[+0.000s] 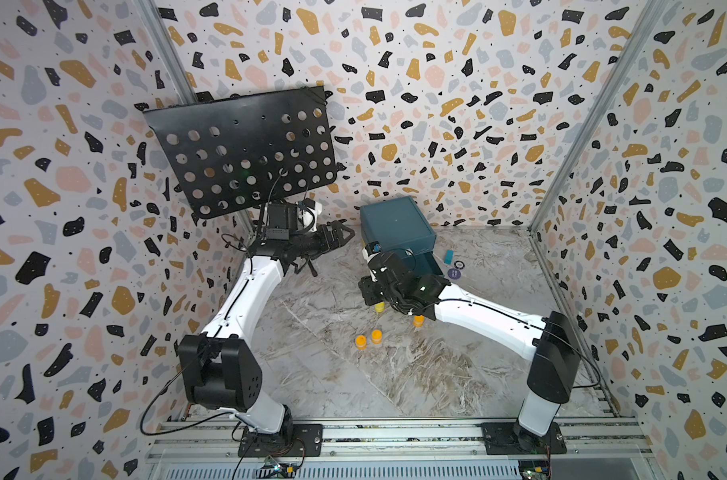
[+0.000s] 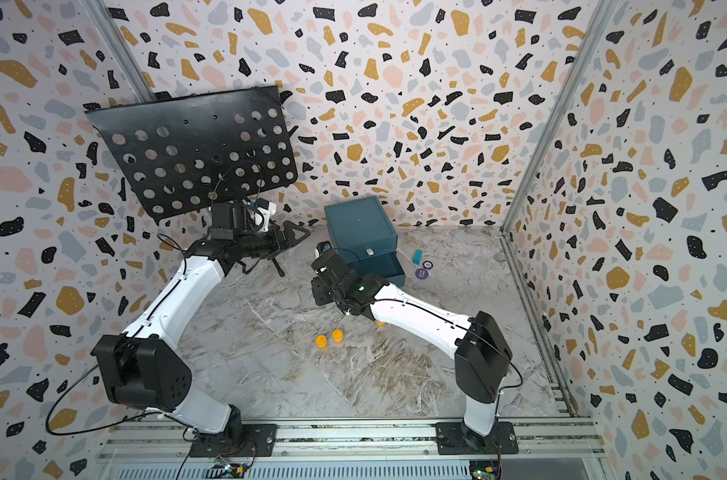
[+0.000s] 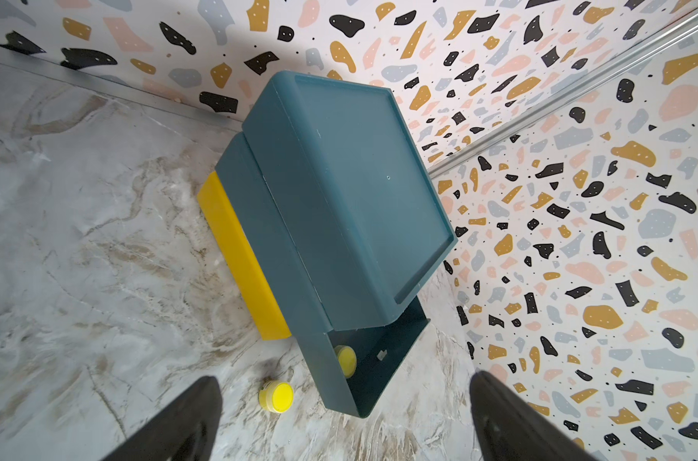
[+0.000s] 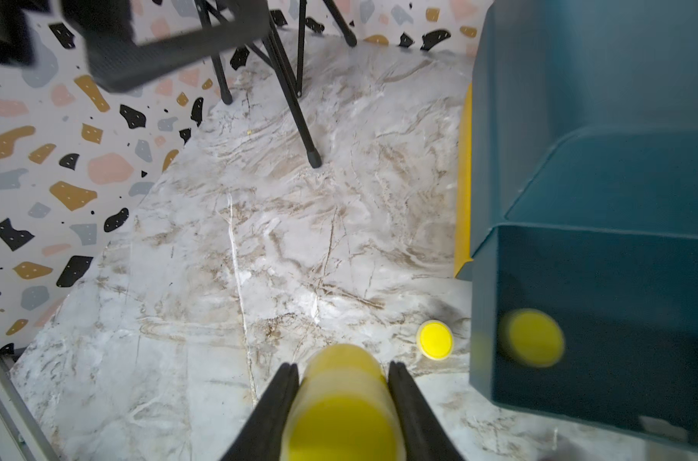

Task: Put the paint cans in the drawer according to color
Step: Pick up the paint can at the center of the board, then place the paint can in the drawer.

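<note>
Though it blurs, the gripped paint can [image 4: 341,403] reads yellow — squat.

Right gripper [image 4: 343,367] pinches a yellow paint can [image 4: 339,423].
From the gripper, a second can [image 4: 435,340] stands on the table [image 4: 299,219] at two o'clock; a third can [image 4: 533,337] lies in the teal drawer [image 4: 618,303], nearer three o'clock.

1. Tabletop [image 1: 457,374]: marble-patterned, smooth, faint sheen.
2. Drawer unit [image 3: 351,191]: teal plastic, smooth, matt.
3. Yellow paint can [image 4: 341,403]: smooth plastic.
4. Perforated stand plate [image 1: 245,153]: black metal, matt.
5. Fingers [image 4: 275,407]: black, matt.
</note>
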You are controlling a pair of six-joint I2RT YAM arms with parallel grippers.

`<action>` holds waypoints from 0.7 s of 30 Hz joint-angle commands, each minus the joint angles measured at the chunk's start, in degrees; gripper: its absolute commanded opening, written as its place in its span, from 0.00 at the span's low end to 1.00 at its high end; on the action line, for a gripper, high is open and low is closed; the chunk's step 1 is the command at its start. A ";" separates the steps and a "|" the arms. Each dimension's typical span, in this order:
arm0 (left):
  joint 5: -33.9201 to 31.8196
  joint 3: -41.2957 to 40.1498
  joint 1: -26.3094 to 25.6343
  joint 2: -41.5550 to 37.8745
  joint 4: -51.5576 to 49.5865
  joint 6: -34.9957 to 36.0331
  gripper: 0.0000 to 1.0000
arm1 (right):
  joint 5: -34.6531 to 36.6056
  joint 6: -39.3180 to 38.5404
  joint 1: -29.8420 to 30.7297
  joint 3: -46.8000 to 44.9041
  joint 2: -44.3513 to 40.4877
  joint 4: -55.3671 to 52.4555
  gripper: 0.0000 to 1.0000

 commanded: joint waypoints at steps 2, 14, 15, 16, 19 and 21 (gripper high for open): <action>3.58 -0.91 0.01 1.30 4.85 -2.60 1.00 | 3.47 -2.11 -1.19 -1.38 -5.33 -4.65 0.26; -3.41 9.01 -6.36 6.75 -5.41 2.79 1.00 | -1.87 -0.87 -11.82 -6.74 -13.10 -8.39 0.28; -3.57 9.93 -6.50 7.64 -5.49 1.92 1.00 | -2.61 -0.87 -12.59 -6.66 -12.97 -8.48 0.28; -3.90 10.72 -6.50 8.29 -5.19 1.05 1.00 | -3.53 -0.95 -13.40 -6.45 -12.61 -8.40 0.28; -5.08 13.21 -6.67 9.98 -5.88 0.46 1.00 | -4.77 -1.43 -14.69 -5.48 -11.01 -8.64 0.28; -5.46 14.87 -6.90 11.15 -6.70 0.63 1.00 | -5.40 -2.06 -15.23 -4.17 -9.22 -9.09 0.28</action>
